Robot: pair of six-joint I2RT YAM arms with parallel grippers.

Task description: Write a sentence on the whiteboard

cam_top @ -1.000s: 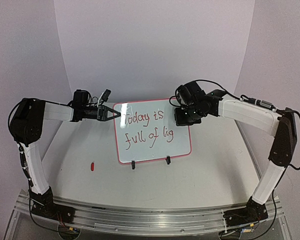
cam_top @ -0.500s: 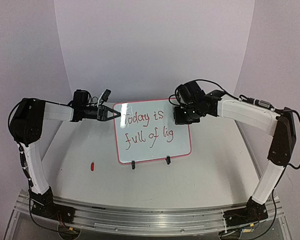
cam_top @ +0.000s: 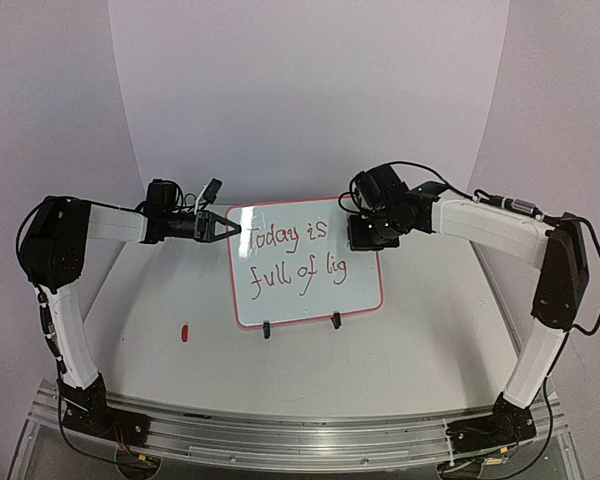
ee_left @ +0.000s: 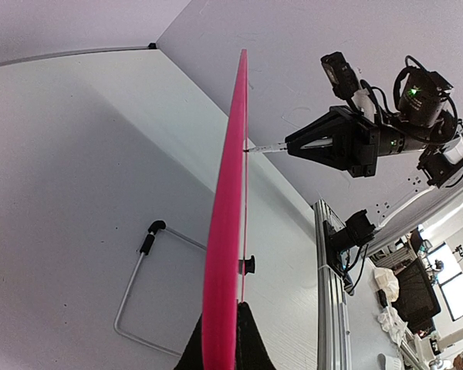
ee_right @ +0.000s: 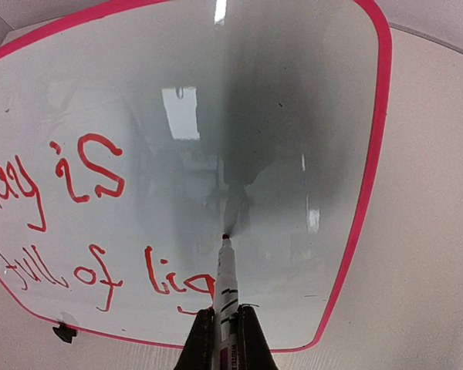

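While left claw [cam_top: 232,228] pinches whiteboard [cam_top: 355,285] edge, right claw [ee_right: 225,312] holds marker [ee_right: 227,270]

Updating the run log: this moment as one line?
left gripper: shut on whiteboard edge | right gripper: shut on marker, tip at whiteboard | sentence: "Today is full of lig"

I record that the right gripper [cam_top: 364,232], with its marker [ee_right: 226,285], has stayed nearly still at the whiteboard's [cam_top: 360,288] upper right corner. The right arm's black elbow link [cam_top: 560,272] has drawn in toward 9 o'clock.
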